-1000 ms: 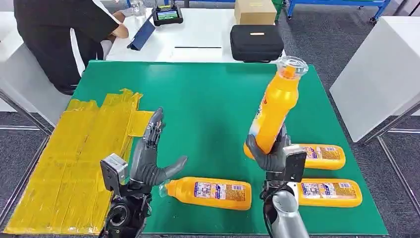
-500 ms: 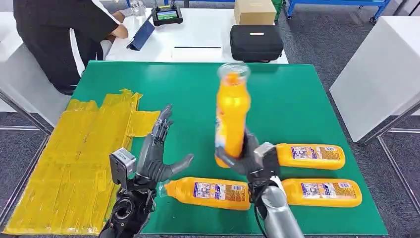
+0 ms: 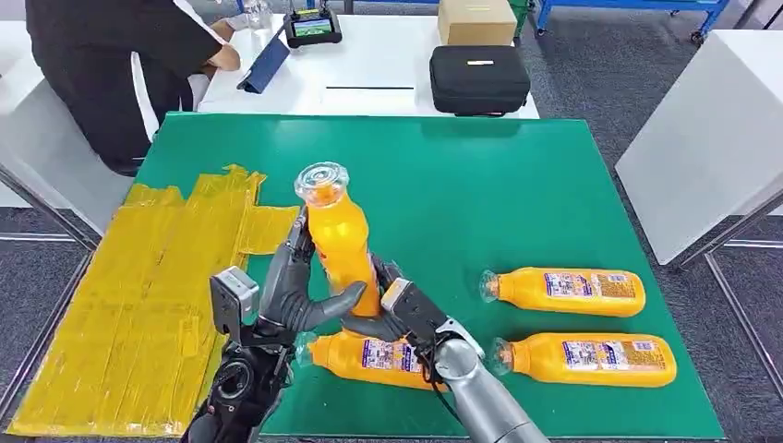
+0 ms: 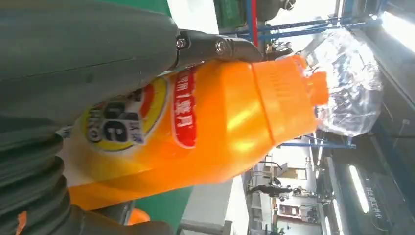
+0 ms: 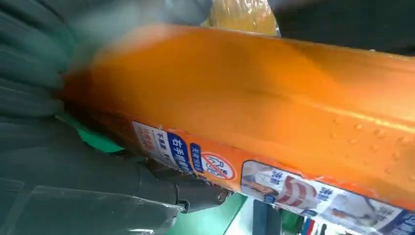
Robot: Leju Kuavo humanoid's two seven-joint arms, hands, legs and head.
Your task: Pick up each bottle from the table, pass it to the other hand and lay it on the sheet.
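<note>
Head view: my right hand (image 3: 399, 309) holds the upright bottle (image 3: 338, 242) near the mat's front edge against my still-spread left hand (image 3: 294, 288); releasing early risks a drop.

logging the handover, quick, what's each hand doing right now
Left hand: fingers spread around the upright bottle; whether it grips cannot be told.
Right hand: holds that bottle at its base.

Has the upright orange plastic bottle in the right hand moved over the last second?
Yes. The upright orange plastic bottle has travelled toward the robot's left across the green table mat, reaching the left hand.
</note>
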